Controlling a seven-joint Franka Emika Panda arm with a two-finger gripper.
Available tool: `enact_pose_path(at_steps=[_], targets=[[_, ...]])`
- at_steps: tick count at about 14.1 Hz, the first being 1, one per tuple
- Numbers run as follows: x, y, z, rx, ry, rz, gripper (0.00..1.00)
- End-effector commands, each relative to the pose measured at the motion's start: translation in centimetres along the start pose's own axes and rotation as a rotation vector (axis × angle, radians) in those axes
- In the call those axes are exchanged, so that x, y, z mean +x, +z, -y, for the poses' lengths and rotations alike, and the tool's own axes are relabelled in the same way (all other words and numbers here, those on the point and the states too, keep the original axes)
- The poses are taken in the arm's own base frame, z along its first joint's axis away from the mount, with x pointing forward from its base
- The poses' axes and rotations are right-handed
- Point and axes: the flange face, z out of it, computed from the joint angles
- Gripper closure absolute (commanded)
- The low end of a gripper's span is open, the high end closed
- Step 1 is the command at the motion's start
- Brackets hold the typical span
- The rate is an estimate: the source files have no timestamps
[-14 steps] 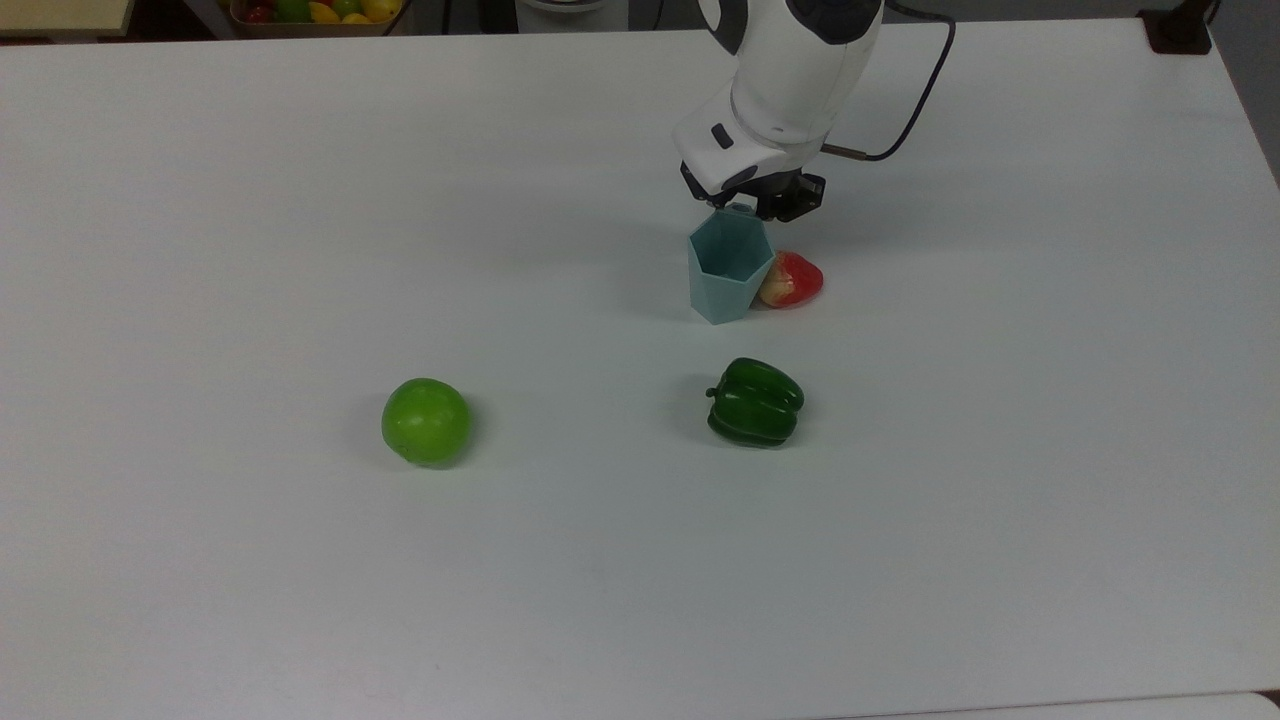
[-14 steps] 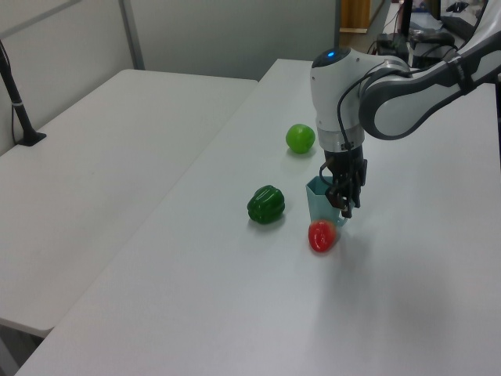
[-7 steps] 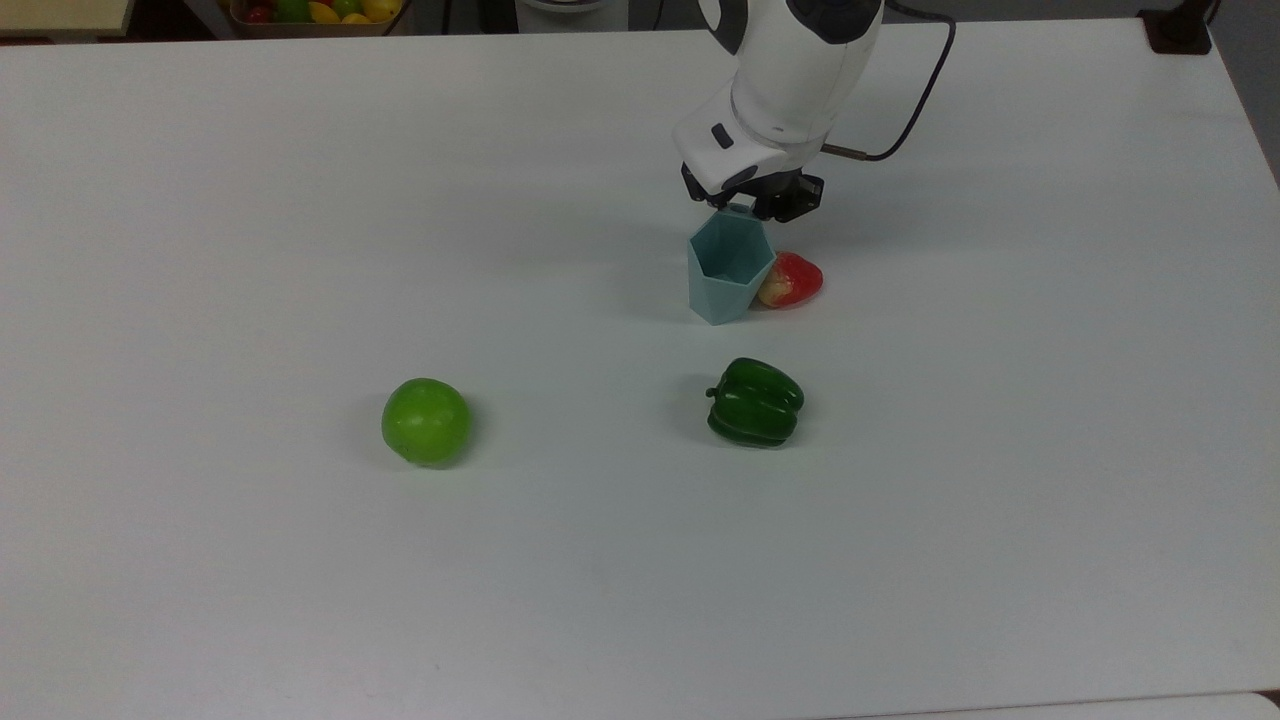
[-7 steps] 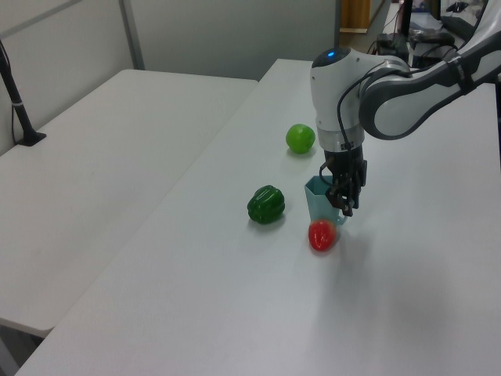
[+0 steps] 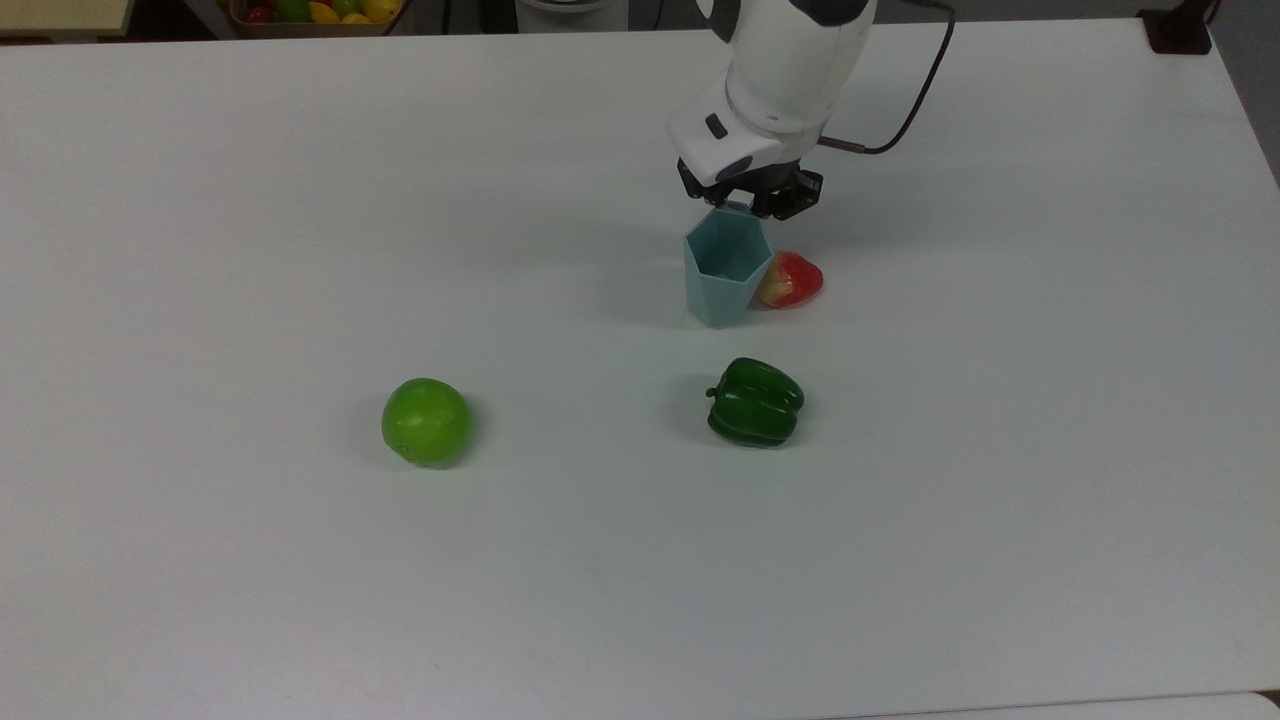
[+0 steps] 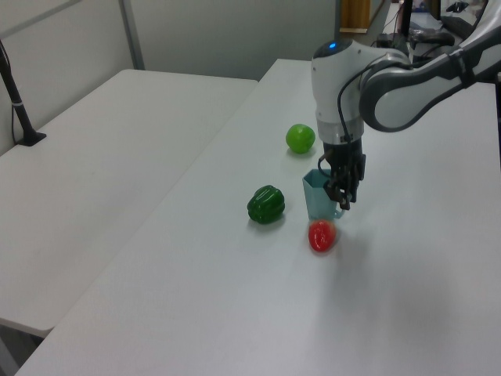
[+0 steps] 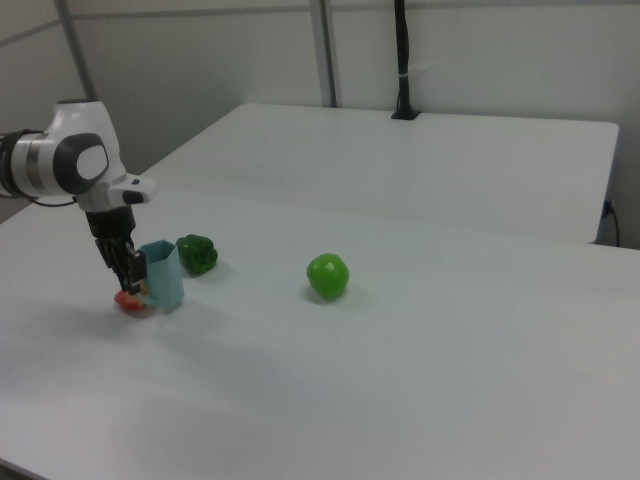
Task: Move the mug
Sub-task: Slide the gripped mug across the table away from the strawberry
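The mug point(image 5: 727, 268) is a pale blue-teal faceted cup, upright just right of the table's middle in the top view. My gripper point(image 5: 742, 206) stands at its far rim, shut on the small handle tab. In the left view the gripper point(image 6: 341, 198) hangs down over the right side of the mug point(image 6: 318, 197). The right view has the gripper point(image 7: 134, 272) on the left side of the mug point(image 7: 163, 275). The mug's base looks slightly off the table.
A red fruit point(image 5: 792, 280) lies against the mug on the top view's right. A green pepper point(image 5: 755, 402) sits nearer the front, a green apple point(image 5: 426, 421) further to the top view's left. A fruit basket point(image 5: 315, 12) stands beyond the white table point(image 5: 200, 200).
The gripper and the mug have risen a little together and shifted slightly to the top view's left. The fruits have stayed put.
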Motion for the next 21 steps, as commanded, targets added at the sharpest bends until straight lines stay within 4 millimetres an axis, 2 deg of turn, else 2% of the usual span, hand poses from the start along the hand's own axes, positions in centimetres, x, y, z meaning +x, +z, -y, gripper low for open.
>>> enact_pose_path(at_steps=[1, 3, 6, 7, 11, 13, 16, 20, 21], targets=[[0.1, -3.2, -2.5, 0.050, 0.038, -0.022, 0.95], [1.2, -4.3, -5.1, 0.053, 0.054, -0.028, 0.95], [3.9, -6.2, -13.3, 0.070, 0.089, -0.027, 0.95], [4.3, -6.6, -15.3, 0.074, 0.093, -0.025, 0.95], [6.5, -5.6, -23.4, 0.049, 0.105, -0.014, 0.95], [7.2, -5.1, -26.2, 0.049, 0.095, -0.011, 0.95], [7.8, -2.9, -27.6, 0.021, 0.062, 0.018, 0.95], [8.0, -1.3, -27.8, 0.004, 0.063, 0.045, 0.94], [8.0, 0.3, -27.4, -0.004, 0.057, 0.070, 0.94]])
